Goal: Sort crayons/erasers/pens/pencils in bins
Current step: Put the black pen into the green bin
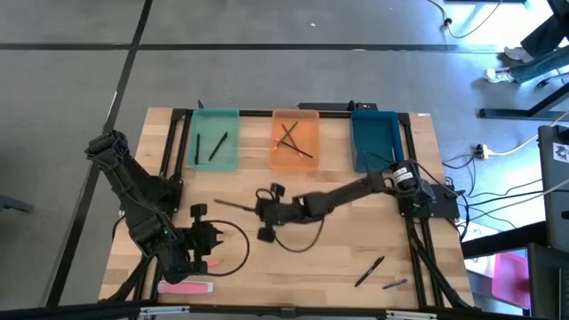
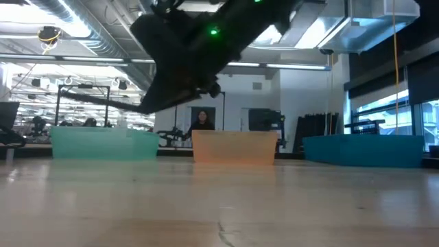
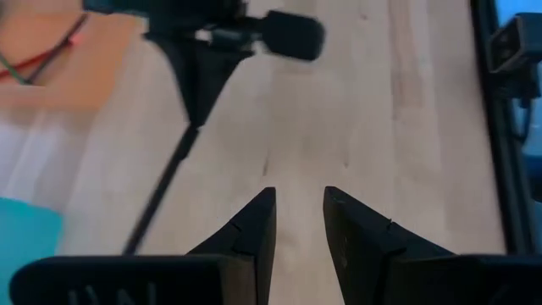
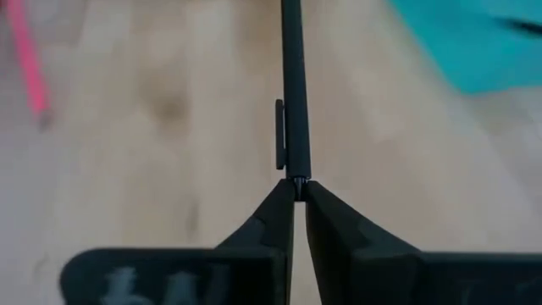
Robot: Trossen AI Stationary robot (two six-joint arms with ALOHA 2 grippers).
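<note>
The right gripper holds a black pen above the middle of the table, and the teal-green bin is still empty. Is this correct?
Not quite. The right gripper does hold a black pen over mid-table, but the teal-green bin is not empty: the high view shows two dark sticks lying in it.

Grey floor [image 1: 267, 53] with dark seams, ceiling strip lights [image 2: 41, 31], big windows [image 2: 384, 113]

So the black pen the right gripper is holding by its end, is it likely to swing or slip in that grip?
Probably stiff: the pen juts straight out from the right gripper with no sag. It may pivot, since the fingers pinch only its very end. It looks slim and smooth, so slipping seems possible; set down, its clip would likely limit rolling.
</note>
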